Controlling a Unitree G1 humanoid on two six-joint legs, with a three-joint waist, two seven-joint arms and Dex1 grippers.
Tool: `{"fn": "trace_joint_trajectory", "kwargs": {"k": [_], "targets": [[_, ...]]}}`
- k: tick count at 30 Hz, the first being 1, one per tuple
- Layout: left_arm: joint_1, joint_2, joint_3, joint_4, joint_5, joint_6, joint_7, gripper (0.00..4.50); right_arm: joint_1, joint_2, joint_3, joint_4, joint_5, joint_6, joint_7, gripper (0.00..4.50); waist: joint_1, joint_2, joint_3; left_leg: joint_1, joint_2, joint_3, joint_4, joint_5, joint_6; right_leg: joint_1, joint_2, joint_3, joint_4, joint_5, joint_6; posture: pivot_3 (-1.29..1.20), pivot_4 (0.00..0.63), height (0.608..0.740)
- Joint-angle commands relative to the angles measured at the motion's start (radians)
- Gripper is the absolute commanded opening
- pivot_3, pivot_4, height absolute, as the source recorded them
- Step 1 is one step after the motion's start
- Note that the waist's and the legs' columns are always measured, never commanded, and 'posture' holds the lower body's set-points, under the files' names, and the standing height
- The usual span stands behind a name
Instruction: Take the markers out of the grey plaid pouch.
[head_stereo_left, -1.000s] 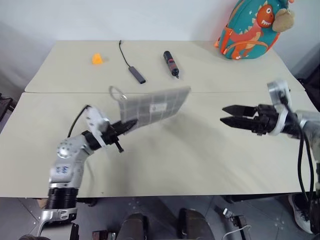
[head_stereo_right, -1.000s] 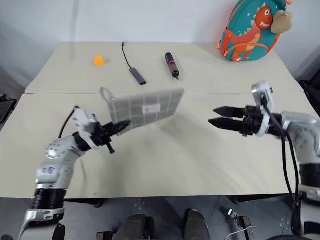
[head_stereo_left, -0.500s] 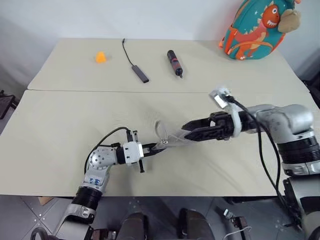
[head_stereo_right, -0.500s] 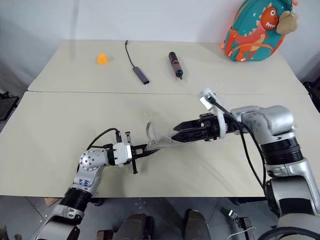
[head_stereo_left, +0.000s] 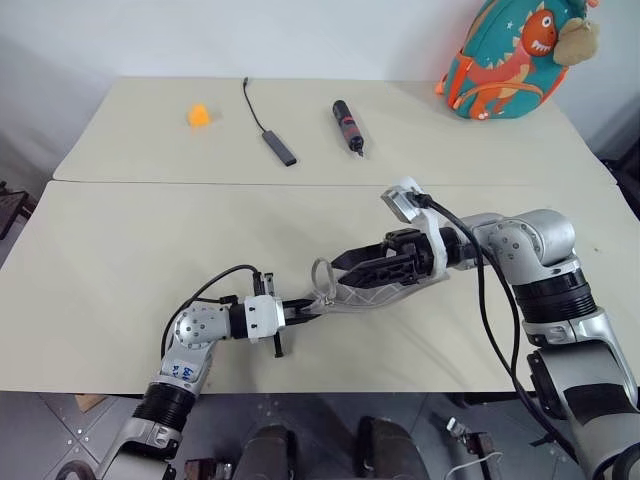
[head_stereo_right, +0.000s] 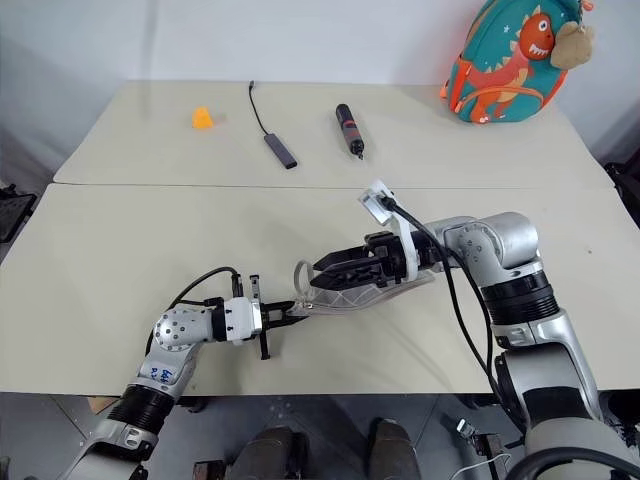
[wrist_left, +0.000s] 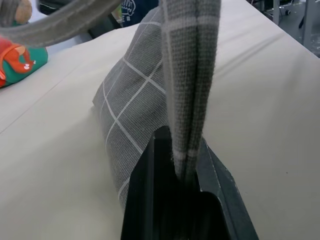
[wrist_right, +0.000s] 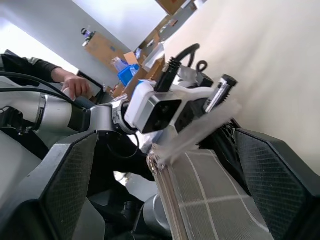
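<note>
Grey plaid pouch held edge-up just above the near tabletop, between the two arms, its pale loop standing up at the left-arm end.

Left gripper: jaws clenched on the pouch's corner seam. The left wrist view has the doubled fabric edge pinched flat between the black fingers.

Right gripper: jaws released and spread wide, one finger either side of the pouch's top edge. Not clamped on anything. The right wrist view looks down along that edge, with the mesh-faced fingers well apart on both sides of it.

Handling, as judged: soft woven cloth, light, limp. It sags between the grips and will fold rather than resist. Not fragile, not slippery; the weave gives the pads good bite. Best holds are the stitched seams and corners, where the cloth is doubled. Opening side cannot be made out, and no markers are visible outside it.

Far tabletop: black pen, cable with adapter, small orange piece, dinosaur backpack.
</note>
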Motion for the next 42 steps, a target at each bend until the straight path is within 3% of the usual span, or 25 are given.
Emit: {"fn": "trace_joint_trajectory", "kwargs": {"k": [1, 3, 6, 17, 22, 27, 34, 42], "targets": [[0.01, 0.013, -0.004, -0.042, -0.02, 0.011, -0.012, 0.0, 0.021, 0.023, -0.009, -0.064, 0.029, 0.013, -0.008, 4.46, 0.0, 0.0, 0.0, 0.0, 0.0, 0.0, 0.0, 0.0, 0.0, 0.0, 0.0, 0.0, 0.0, 0.0, 0.0, 0.0, 0.15, 0.74], [0.008, 0.016, -0.004, -0.04, -0.023, 0.017, -0.015, 0.0, 0.031, 0.039, -0.015, -0.078, 0.037, 0.023, -0.02, 4.46, 0.0, 0.0, 0.0, 0.0, 0.0, 0.0, 0.0, 0.0, 0.0, 0.0, 0.0, 0.0, 0.0, 0.0, 0.0, 0.0, 0.15, 0.74], [0.004, 0.014, -0.003, -0.038, -0.025, 0.028, -0.016, 0.0, 0.043, 0.058, -0.023, -0.095, 0.04, 0.028, -0.043, 3.92, 0.0, 0.0, 0.0, 0.0, 0.0, 0.0, 0.0, 0.0, 0.0, 0.0, 0.0, 0.0, 0.0, 0.0, 0.0, 0.0, 0.15, 0.74], [-0.003, 0.007, -0.003, -0.039, -0.03, 0.05, -0.019, 0.0, 0.074, 0.106, -0.061, -0.115, 0.047, -0.026, -0.094, 0.1, 0.0, 0.0, 0.0, 0.0, 0.0, 0.0, 0.0, 0.0, 0.0, 0.0, 0.0, 0.0, 0.0, 0.0, 0.0, 0.0, 0.15, 0.74], [0.004, 0.003, 0.006, -0.053, -0.047, 0.08, -0.011, 0.0, 0.074, 0.102, -0.12, -0.107, 0.072, -0.041, -0.089, 0.01, 0.0, 0.0, 0.0, 0.0, -0.001, -0.001, 0.0, 0.0, 0.0, 0.0, 0.0, 0.0, 0.0, 0.0, 0.0, 0.0, 0.15, 0.74], [0.03, 0.0, 0.059, -0.179, -0.261, 0.378, -0.013, 0.0, 0.069, 0.051, -0.229, -0.09, 0.117, -0.027, -0.084, 0.01, 0.001, 0.0, 0.0, 0.0, 0.0, -0.001, 0.0, 0.0, 0.0, 0.0, 0.0, 0.0, 0.0, 0.0, 0.0, 0.0, 0.15, 0.74], [0.074, 0.046, 0.125, -0.276, -0.445, 0.695, -0.035, 0.0, 0.084, -0.047, -0.321, -0.031, 0.099, -0.064, -0.11, 0.01, -0.001, 0.0, 0.0, 0.0, 0.0, -0.002, -0.001, 0.0, 0.0, 0.001, 0.0, 0.0, 0.0, 0.0, 0.0, 0.0, 0.15, 0.74], [0.076, 0.043, 0.187, -0.292, -0.529, 0.843, -0.024, 0.0, 0.142, -0.15, -0.383, 0.039, 0.041, -0.148, -0.135, 0.01, 0.006, 0.0, 0.0, 0.0, -0.001, -0.001, 0.0, 0.0, 0.0, 0.001, 0.0, 0.0, -0.001, 0.0, 0.0, 0.0, 0.15, 0.74]]}}
